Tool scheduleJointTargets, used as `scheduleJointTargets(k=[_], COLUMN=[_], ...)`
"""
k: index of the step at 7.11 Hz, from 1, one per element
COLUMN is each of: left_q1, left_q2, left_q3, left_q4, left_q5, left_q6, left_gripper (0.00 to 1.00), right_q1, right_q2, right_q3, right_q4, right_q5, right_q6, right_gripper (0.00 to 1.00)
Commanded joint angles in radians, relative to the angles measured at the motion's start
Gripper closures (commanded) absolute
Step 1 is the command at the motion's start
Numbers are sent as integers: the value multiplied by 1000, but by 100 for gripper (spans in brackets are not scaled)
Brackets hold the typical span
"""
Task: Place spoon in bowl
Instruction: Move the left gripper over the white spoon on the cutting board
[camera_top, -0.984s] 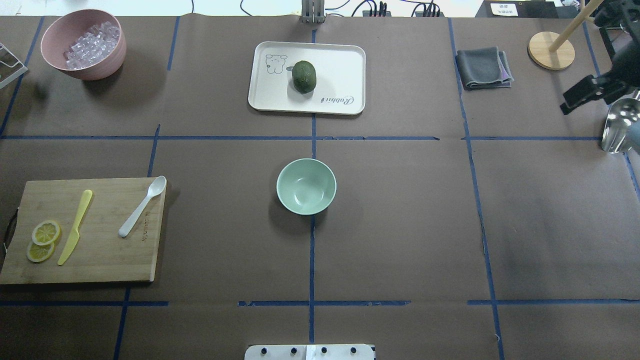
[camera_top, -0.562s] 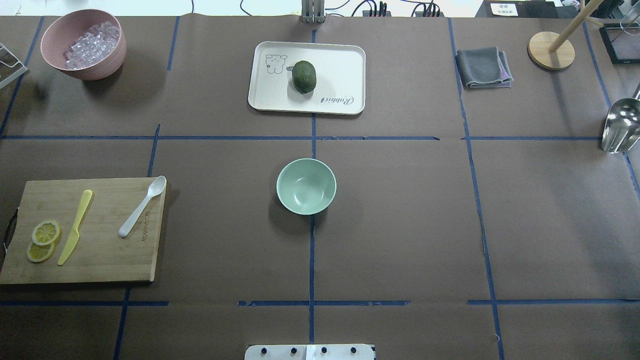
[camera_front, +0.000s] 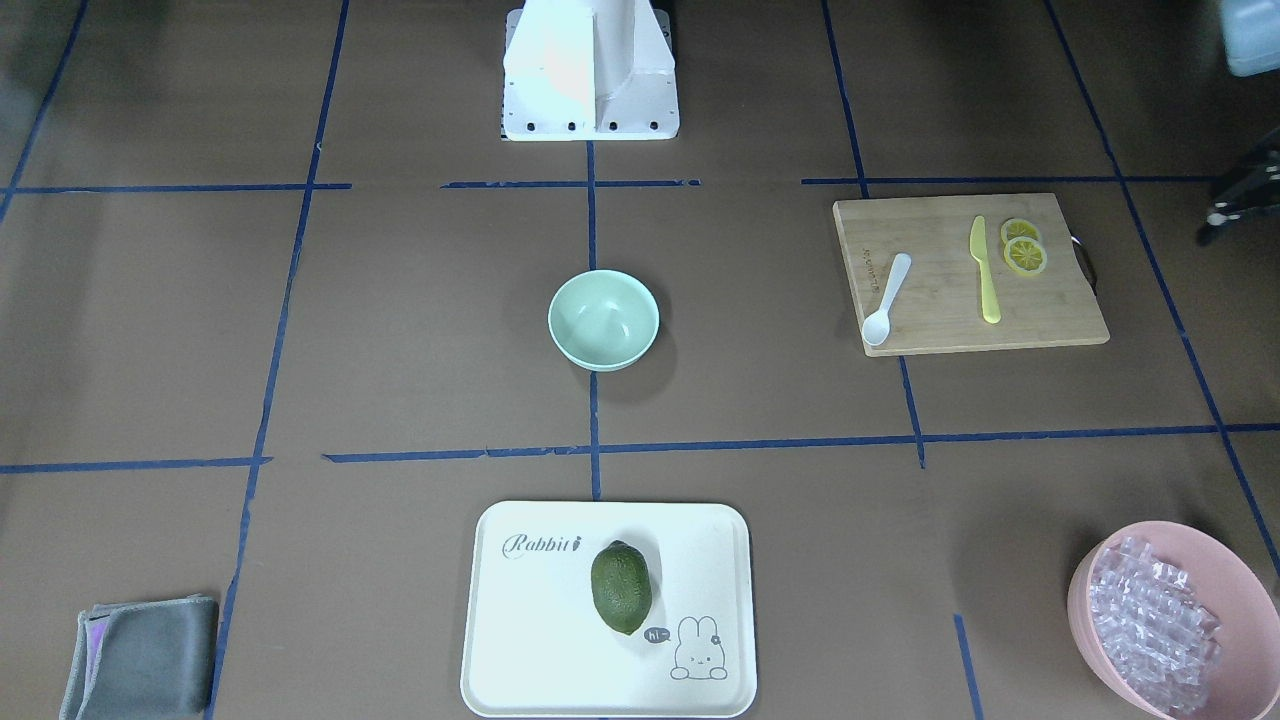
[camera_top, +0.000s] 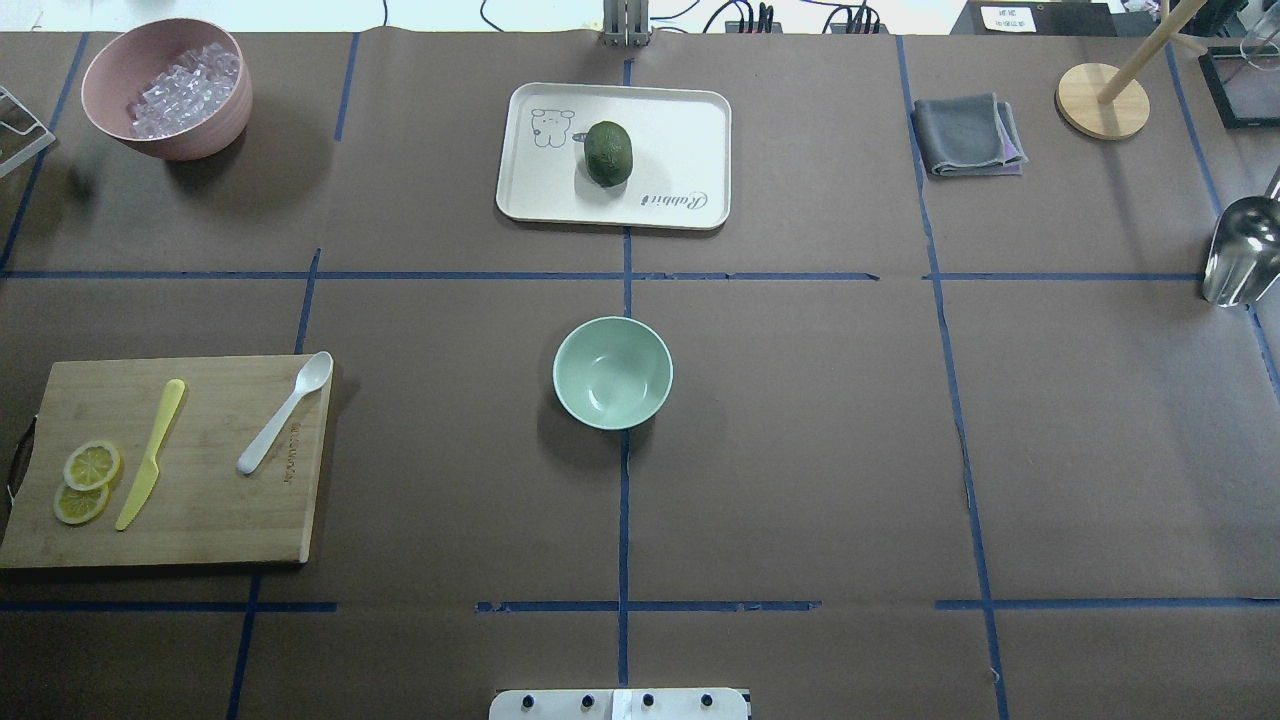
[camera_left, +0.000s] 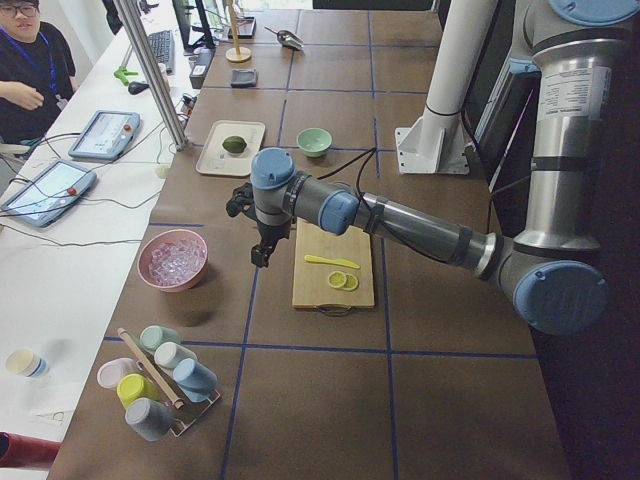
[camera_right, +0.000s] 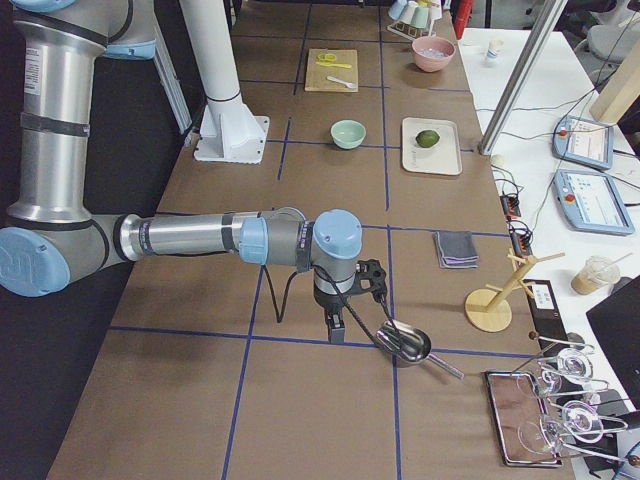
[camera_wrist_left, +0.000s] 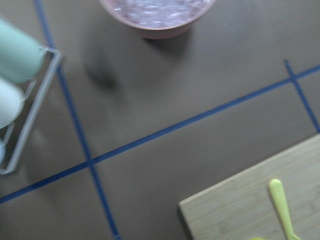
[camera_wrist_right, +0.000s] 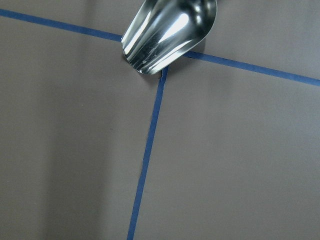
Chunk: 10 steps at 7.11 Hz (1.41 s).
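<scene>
The white spoon (camera_top: 285, 412) lies on the right part of a wooden cutting board (camera_top: 200, 520) at the table's left; it also shows in the front view (camera_front: 886, 300). The empty mint-green bowl (camera_top: 612, 372) stands at the table's middle, also seen from the front (camera_front: 603, 320). Neither gripper shows in the overhead view. In the left side view my left gripper (camera_left: 260, 255) hangs above the table between the board and the pink bowl; it is open. In the right side view my right gripper (camera_right: 335, 330) hangs beside a metal scoop (camera_right: 405, 342); it is open.
A yellow knife (camera_top: 150, 455) and lemon slices (camera_top: 88, 480) share the board. A pink bowl (camera_top: 190, 140) of clear cubes stands far left. A tray (camera_top: 680, 130) holds a green fruit (camera_top: 608, 153). A grey cloth (camera_top: 968, 135), a wooden stand (camera_top: 1102, 100) and the scoop (camera_top: 1240, 250) are at the right.
The right gripper, at the overhead view's right edge above the scoop one second ago, has left that view. The spoon, the bowl and the rest have not moved.
</scene>
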Motion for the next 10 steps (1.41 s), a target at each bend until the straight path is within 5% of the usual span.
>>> scheduleJointTargets(k=[1, 3, 10], left_q1=[264, 466, 577], left_q2=[-40, -55, -131], left_q3=[-27, -2, 98], left_q4=[-110, -170, -169], left_q5=[109, 300, 297], left_q6=[-270, -411, -494], left_gripper=[0, 0, 0], right_q1=[4, 4, 4], right_q2=[0, 0, -6], right_q3=[6, 4, 0], right_q4=[1, 0, 1], right_q5=[46, 51, 49], right_q6=[16, 16, 13], right_gripper=[0, 0, 0])
